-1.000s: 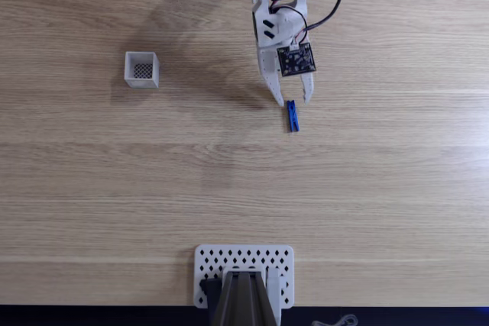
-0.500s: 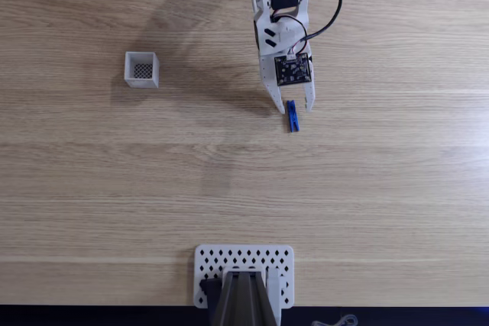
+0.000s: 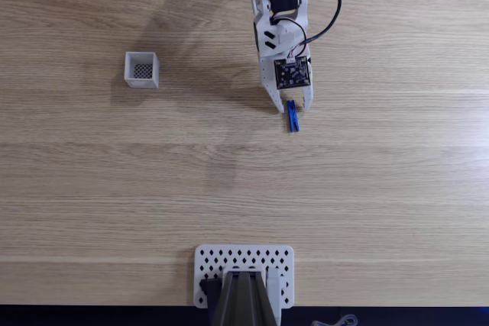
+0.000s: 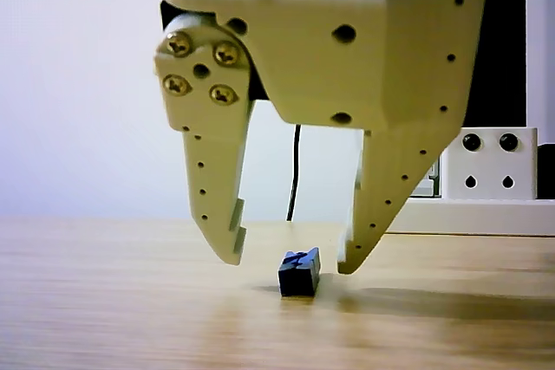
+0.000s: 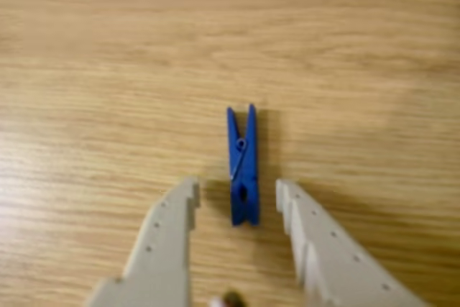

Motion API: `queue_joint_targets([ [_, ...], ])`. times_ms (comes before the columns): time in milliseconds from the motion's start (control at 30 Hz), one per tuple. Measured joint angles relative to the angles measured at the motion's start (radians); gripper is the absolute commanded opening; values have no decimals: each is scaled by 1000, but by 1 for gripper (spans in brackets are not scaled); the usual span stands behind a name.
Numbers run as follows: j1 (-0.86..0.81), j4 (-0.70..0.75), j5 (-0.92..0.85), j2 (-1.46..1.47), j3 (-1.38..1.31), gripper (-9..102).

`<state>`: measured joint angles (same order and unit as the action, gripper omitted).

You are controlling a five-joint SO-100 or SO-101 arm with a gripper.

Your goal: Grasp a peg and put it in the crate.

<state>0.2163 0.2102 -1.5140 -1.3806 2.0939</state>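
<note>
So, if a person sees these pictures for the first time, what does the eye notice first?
First, the open gripper coming down over the blue peg, one finger on each side, neither touching it. The peg lies flat on the bare wooden table, and in the fixed view its upper end sits between the fingertips. Next, the small white crate stands alone far to the left of the arm in that view.

blue peg (image 5: 243,175), white crate (image 3: 142,69) with dark mesh bottom, off-white claw (image 4: 291,259)
</note>
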Motion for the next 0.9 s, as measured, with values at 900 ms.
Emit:
queue_joint_targets([
  [900, -173, -624, 0, -232, 322, -1],
])
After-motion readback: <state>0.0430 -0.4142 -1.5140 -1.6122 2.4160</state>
